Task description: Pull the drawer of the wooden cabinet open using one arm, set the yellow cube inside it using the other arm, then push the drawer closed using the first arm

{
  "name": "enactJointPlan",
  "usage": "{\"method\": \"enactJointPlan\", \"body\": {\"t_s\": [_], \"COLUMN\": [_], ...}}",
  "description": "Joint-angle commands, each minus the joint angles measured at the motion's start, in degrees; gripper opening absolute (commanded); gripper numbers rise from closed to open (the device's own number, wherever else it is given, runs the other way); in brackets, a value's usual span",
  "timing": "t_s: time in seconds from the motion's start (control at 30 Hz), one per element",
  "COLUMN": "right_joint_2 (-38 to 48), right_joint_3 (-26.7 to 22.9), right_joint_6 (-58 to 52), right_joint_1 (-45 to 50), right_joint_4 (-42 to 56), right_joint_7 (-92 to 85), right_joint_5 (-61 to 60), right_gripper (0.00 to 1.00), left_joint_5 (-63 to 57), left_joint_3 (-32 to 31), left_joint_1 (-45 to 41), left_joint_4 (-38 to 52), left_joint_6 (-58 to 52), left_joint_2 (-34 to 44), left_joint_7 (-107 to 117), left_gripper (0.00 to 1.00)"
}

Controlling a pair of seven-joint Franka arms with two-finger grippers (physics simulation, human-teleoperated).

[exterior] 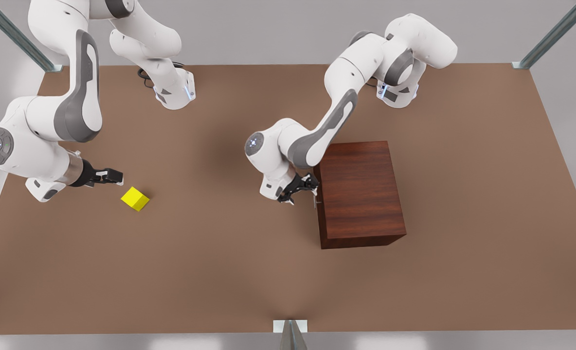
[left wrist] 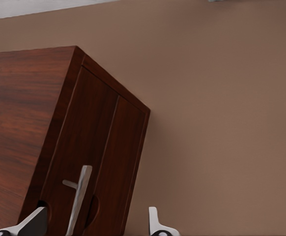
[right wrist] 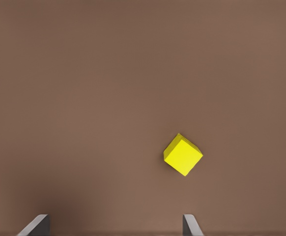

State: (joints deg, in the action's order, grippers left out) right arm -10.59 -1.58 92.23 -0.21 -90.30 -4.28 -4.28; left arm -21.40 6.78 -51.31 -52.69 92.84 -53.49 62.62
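We have the left end effector (exterior: pixel 301 189) at the front of the wooden cabinet (exterior: pixel 361 192), fingers spread with the silver handle (left wrist: pixel 79 199) between them, not yet clamped. The drawer (left wrist: pixel 91 162) looks fully shut. If the fingers close off-center, we risk slipping off the slim bar, or dragging the whole cabinet across the worktop (exterior: pixel 220 267) when pulling. The right end effector (exterior: pixel 109 176) hovers near the yellow cube (exterior: pixel 135 198), fingers apart; the cube sits angled, so a misaligned grasp could knock it away.
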Motion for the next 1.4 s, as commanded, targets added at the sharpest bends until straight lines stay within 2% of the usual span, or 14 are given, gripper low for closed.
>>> {"method": "enactJointPlan", "body": {"t_s": [0.0,0.33,0.43,0.57,0.93,1.37], "right_joint_2": [-0.05,-0.05,-0.05,-0.13,-0.22,-0.22], "right_joint_3": [0.00,0.08,0.08,0.08,0.08,0.08], "right_joint_6": [-0.03,-0.03,-0.03,-0.03,-0.03,-0.03], "right_joint_1": [0.03,0.03,0.03,0.12,0.12,0.21], "right_joint_4": [0.03,0.03,0.03,0.03,0.03,0.03], "right_joint_7": [-0.03,-0.03,-0.03,-0.03,0.06,0.06], "right_joint_5": [-0.03,0.06,-0.03,0.06,0.06,0.06], "right_gripper": [1.00,1.00,1.00,1.00,1.00,1.00], "left_joint_5": [-0.14,-1.10,-1.10,-1.19,-0.31,-0.14], "left_joint_3": [0.16,-0.37,-0.01,0.51,-0.63,-2.56], "left_joint_1": [-0.02,-1.25,-1.07,-1.25,-1.16,-2.30], "left_joint_4": [0.04,-0.22,-0.40,-0.31,-0.05,0.30], "left_joint_6": [-0.47,-1.96,-4.16,-8.20,2.08,2.17], "left_joint_2": [-0.03,-2.32,-2.32,-2.41,-3.37,-3.29], "left_joint_7": [-7.16,-9.61,-18.14,-17.27,-0.83,3.48], "left_gripper": [1.00,1.00,1.00,1.00,1.00,1.00]}}
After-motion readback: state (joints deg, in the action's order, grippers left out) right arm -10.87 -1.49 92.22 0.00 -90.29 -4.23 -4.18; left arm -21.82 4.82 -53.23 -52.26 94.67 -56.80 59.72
